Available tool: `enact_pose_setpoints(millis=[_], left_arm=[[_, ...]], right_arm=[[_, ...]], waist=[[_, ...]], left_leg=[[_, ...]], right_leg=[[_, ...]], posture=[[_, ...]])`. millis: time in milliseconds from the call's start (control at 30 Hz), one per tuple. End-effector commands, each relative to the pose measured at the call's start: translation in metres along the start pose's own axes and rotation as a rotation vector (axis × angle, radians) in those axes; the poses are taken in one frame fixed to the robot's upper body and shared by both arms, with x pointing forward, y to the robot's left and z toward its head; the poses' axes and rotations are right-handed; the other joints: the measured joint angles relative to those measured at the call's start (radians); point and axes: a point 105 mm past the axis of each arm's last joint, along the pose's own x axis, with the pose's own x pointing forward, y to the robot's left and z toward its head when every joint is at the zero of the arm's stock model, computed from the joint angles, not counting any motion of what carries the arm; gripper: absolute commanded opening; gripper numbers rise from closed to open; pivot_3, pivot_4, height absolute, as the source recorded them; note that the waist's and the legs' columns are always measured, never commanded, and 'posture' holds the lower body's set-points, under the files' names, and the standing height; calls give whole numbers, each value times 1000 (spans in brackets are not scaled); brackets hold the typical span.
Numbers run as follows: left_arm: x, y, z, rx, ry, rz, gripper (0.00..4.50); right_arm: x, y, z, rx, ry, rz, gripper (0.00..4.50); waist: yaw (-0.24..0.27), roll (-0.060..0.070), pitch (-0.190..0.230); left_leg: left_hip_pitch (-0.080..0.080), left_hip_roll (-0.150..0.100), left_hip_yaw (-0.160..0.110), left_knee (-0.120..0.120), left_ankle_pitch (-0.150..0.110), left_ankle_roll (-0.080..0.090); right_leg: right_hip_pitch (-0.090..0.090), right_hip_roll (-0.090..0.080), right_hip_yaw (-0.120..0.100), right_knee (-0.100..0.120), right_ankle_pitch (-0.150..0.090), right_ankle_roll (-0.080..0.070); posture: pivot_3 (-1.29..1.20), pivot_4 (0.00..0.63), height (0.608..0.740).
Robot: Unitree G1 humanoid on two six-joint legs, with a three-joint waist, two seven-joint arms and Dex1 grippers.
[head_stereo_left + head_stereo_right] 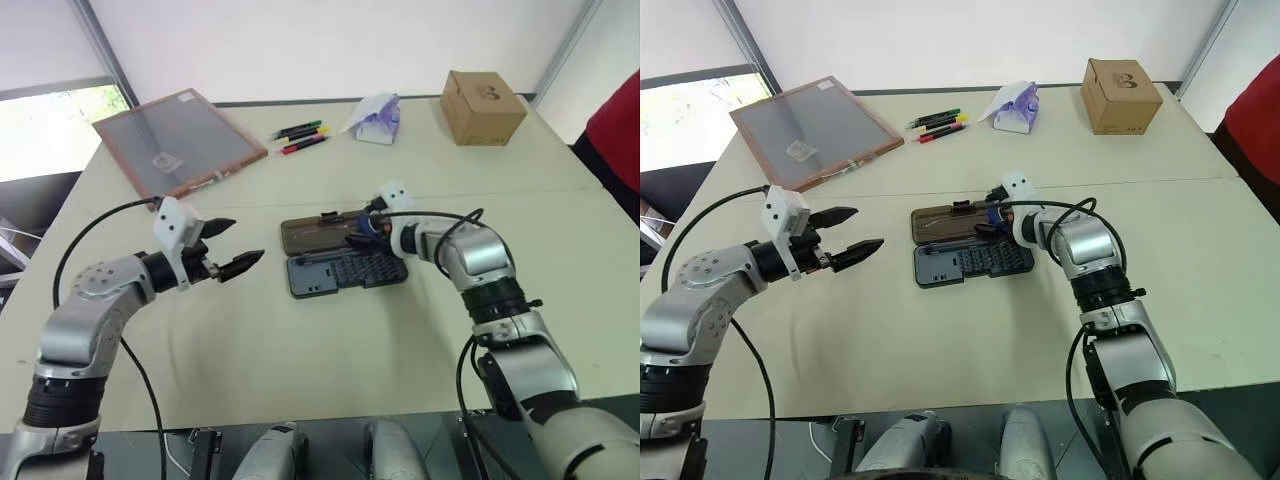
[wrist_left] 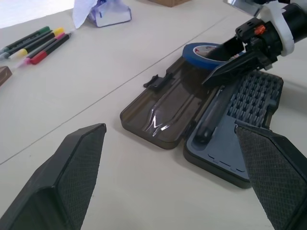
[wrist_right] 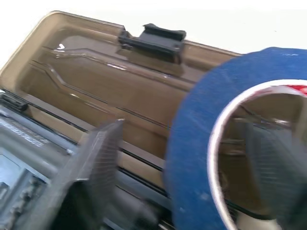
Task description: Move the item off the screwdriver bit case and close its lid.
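Observation:
The screwdriver bit case (image 1: 350, 272) lies open in the middle of the table, its dark slotted tray nearest me. The lid (image 1: 315, 233) is a smoky brown half lying flat on the far side, with a black latch tab (image 3: 156, 36) on its outer edge. The item, a blue tape roll (image 2: 196, 50), rests on the lid's right end by the hinge. My right gripper (image 1: 362, 235) straddles the roll's wall, one finger in the hollow and one outside with a gap. Left of the case, my left gripper (image 1: 245, 242) hovers wide open and points at it.
At the back of the table are a brown-framed grey panel (image 1: 180, 140) on the left, several markers (image 1: 300, 137), a crumpled white and purple packet (image 1: 378, 118) and a cardboard box (image 1: 482, 106). A person's red sleeve (image 1: 620, 120) shows at the right edge.

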Motion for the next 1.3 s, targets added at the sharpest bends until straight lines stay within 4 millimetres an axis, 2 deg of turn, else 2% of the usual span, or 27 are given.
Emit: enact_pose_setpoints(millis=[33, 100, 200, 300, 400, 433, 500, 567, 733, 800, 867, 933, 967, 1033, 1133, 1267, 1300], left_arm=[[1, 0, 12, 49, -41, 7, 4500], [1, -1, 12, 48, -42, 6, 4500], [3, -2, 12, 46, -43, 2, 4500], [5, -4, 13, 48, -45, -12, 4500], [8, -8, 15, 52, -47, -37, 4500], [9, -9, 15, 52, -48, -45, 4500], [13, -15, 17, 51, -51, -77, 4500], [17, -21, 18, 48, -56, -107, 4500], [30, -42, 19, 46, -65, -204, 4500], [32, -42, 18, 45, -66, -211, 4500], [34, -42, 16, 43, -65, -211, 4500], [35, -41, 14, 38, -64, -212, 4500], [35, -41, 13, 34, -63, -212, 4500], [36, -40, 12, 31, -62, -211, 4500], [35, -39, 10, 25, -59, -205, 4500], [35, -37, 9, 21, -58, -200, 4500], [34, -36, 8, 22, -56, -197, 4500]], right_arm=[[-3, -1, 14, -34, -29, -10, 1628], [-5, -3, 15, -47, -33, -19, 565], [-12, -9, 24, -96, -52, -60, 514], [-28, -23, 43, -142, -102, -132, 514], [-57, -45, 65, -188, -153, -235, 514], [-66, -52, 69, -198, -160, -264, 514], [-94, -78, 70, -222, -148, -361, 514], [-111, -99, 59, -221, -111, -429, 514], [-141, -164, -8, -115, 23, -629, 514], [-145, -177, -22, -52, 8, -675, 514], [-140, -179, -33, -31, 11, -649, 514], [-137, -180, -38, -10, 0, -640, 1554], [-136, -180, -41, -8, 0, -635, 1883], [-135, -180, -44, -15, 4, -627, 3043], [-135, -181, -49, -21, 28, -631, 4453], [-146, -186, -53, -68, 94, -672, 4488], [-155, -188, -51, -100, 120, -686, 4488]], waist=[[0, 0, 0], [0, 0, 0], [0, 0, 0], [1, 0, 0], [3, 1, 1], [4, 1, 1], [7, 1, 1], [8, 1, 1], [6, 0, 0], [4, 1, 1], [-1, 4, 3], [-8, 4, 3], [-9, 4, 3], [-8, 4, 3], [-2, 4, 3], [1, 4, 3], [4, 4, 3]], left_leg=[[0, 0, 0, 0, 0, 0], [0, 0, 0, 0, 0, 0], [0, 0, 0, 0, 0, 0], [0, 0, 0, 0, 0, 0], [-1, 0, 0, 1, 0, 0], [-2, 0, 0, 1, 0, 0], [-3, 0, 0, 1, 0, 0], [-3, -1, 0, 1, 0, 0], [-3, -1, 1, 1, 0, 0], [-2, -1, 3, 1, 0, 0], [-2, 0, 4, 1, 0, 0], [-2, 1, 7, 0, 0, 0], [-2, 2, 7, 0, 0, 0], [-2, 2, 7, 0, 0, 0], [-2, 2, 7, 0, 0, 0], [-2, 2, 7, 1, 0, 0], [-1, 2, 7, 1, 0, 0]], right_leg=[[0, 0, 0, 0, 0, 0], [0, 0, 0, 0, 0, 0], [0, 0, 0, 0, 0, 0], [0, 0, 0, 0, 0, 0], [-1, 0, 0, 0, 0, 0], [-2, 0, 0, 0, 0, 0], [-2, 0, 0, 0, 0, 0], [-2, 0, 0, 0, 0, 0], [-1, -1, 0, -1, 0, 0], [-1, -1, 0, -1, 0, 0], [-2, -1, 1, -1, 0, 0], [-4, -2, 1, 0, 0, 0], [-4, -1, 1, 0, 0, 0], [-4, -1, 1, 0, 0, 0], [-3, 0, 1, 0, 0, 0], [-3, 0, 1, 0, 0, 0], [-3, 0, 1, 0, 0, 0]], posture=[[0, 150, 740], [0, 150, 740], [0, 150, 740], [0, 150, 740], [0, 150, 740], [0, 150, 740], [0, 150, 740], [0, 150, 740], [0, 150, 740], [0, 150, 740], [0, 150, 740], [0, 150, 740], [0, 150, 740], [0, 150, 740], [0, 150, 740], [0, 150, 740], [0, 150, 740]])
